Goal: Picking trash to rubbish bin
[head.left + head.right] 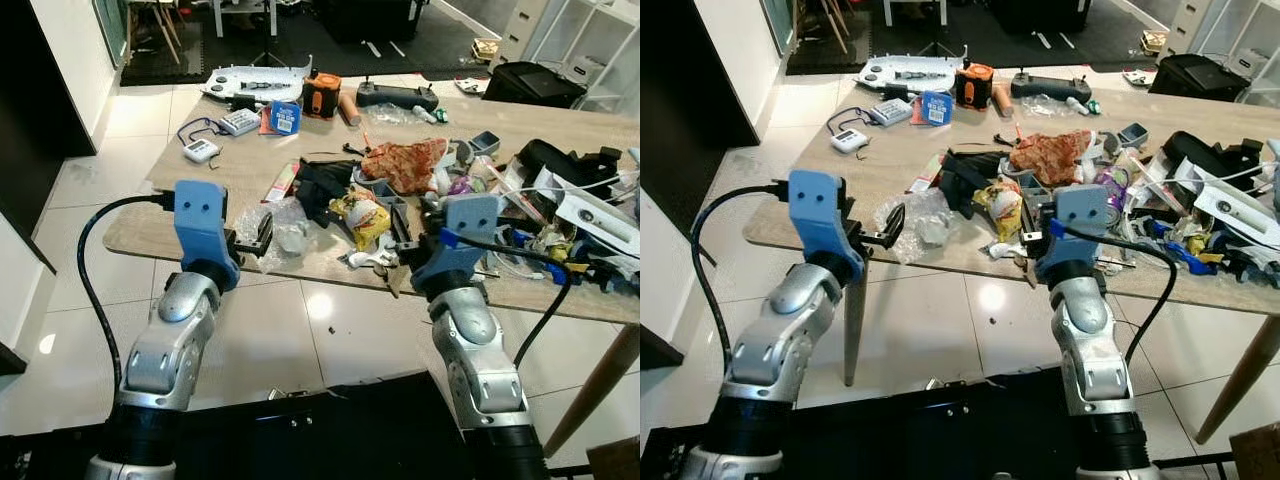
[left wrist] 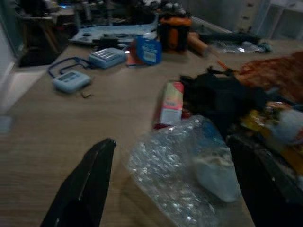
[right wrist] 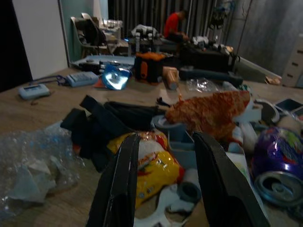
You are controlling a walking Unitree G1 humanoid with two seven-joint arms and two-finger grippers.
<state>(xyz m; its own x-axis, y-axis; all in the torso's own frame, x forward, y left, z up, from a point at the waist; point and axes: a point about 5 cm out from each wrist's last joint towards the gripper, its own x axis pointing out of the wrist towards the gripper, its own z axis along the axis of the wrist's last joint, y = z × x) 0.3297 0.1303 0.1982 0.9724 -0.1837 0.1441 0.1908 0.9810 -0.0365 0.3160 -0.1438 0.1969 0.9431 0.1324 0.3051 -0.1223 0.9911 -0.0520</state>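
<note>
From the left eye view, the wooden counter (image 1: 250, 170) is strewn with litter, and the crumpled clear plastic bag (image 1: 278, 230) near its front edge serves as the landmark; the left gripper (image 1: 250, 240) hangs just beside the bag on its left, jaws parted and empty, while the right gripper (image 1: 405, 250) sits well to the bag's right at the counter's edge, jaws apart with nothing between them. A yellow snack wrapper (image 1: 362, 215) lies just right of the bag, a black cloth (image 1: 325, 185) behind it, an orange-red patterned wrapper (image 1: 405, 163) farther back and right. The right eye view shows the same layout, with a white timer (image 1: 848, 140) well behind the bag to the left. In the left wrist view the bag (image 2: 189, 170) lies between the widely spread black fingers (image 2: 85, 184), a pink carton (image 2: 170, 101) just behind it; its print is too blurred to read. In the right wrist view the moderately spread fingers (image 3: 118, 184) frame the yellow wrapper (image 3: 151, 168), a purple can (image 3: 274, 168) well right of the bag. No writing is legible anywhere. By my judgement the task has barely begun: nothing is held, all the trash remains to be picked.
</note>
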